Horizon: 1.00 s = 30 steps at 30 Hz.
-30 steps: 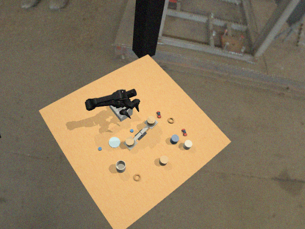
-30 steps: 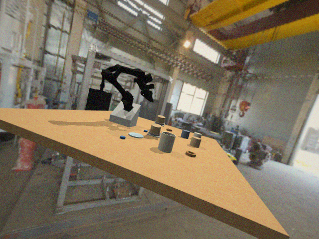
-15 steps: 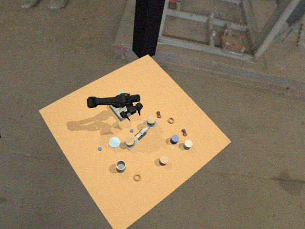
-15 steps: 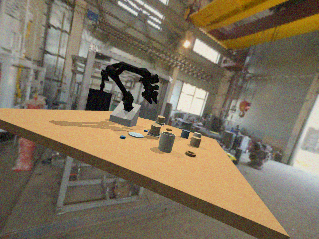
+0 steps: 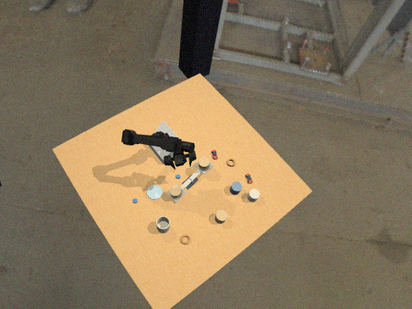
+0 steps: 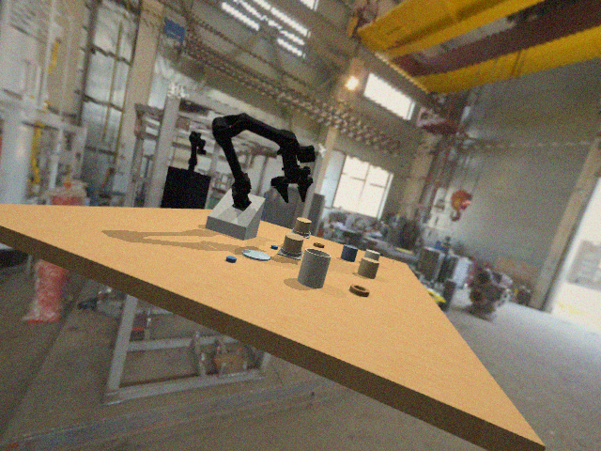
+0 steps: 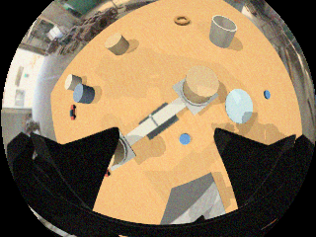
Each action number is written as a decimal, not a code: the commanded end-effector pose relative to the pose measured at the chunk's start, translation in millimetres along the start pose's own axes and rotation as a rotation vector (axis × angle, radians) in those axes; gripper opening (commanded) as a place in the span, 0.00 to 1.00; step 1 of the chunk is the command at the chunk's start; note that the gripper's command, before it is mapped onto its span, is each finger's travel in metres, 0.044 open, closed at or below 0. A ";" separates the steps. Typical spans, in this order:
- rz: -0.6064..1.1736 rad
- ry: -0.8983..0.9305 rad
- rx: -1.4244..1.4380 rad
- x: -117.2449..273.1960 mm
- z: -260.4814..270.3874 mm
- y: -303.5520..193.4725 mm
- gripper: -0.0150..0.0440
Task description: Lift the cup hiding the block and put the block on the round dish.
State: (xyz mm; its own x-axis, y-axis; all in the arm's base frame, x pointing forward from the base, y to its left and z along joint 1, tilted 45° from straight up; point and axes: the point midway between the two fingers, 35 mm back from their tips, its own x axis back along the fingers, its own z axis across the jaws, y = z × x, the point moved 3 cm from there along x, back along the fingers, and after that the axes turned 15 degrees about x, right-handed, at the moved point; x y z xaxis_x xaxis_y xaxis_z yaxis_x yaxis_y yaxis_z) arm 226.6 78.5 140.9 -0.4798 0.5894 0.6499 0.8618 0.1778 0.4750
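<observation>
Two identical tan cups stand on the ends of the small balance. One cup is at the end beside the dish. The other cup is at the far end, partly hidden by a finger in the wrist view. I cannot tell clearly which end is lower. The block is not visible. The pale blue round dish is empty. My gripper is open and empty, high above the table on the arm-base side of the balance.
A blue disc lies beside the balance, another beyond the dish. A grey open container, tan cylinder, blue cylinder and white cylinder stand around. Small red cars and brown rings lie farther out.
</observation>
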 end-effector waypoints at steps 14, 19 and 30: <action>0.200 -0.148 -0.525 -57.3 -34.9 44.0 1.00; 0.248 -0.204 -0.680 -77.7 -49.8 53.0 1.00; 0.305 -0.283 -0.880 -105.9 -72.0 61.1 1.00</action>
State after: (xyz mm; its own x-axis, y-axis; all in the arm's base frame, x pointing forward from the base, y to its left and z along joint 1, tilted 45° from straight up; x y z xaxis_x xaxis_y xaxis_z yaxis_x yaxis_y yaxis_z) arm 316.0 -28.1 144.4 -0.1086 0.7040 0.7018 0.4746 -0.5837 0.6589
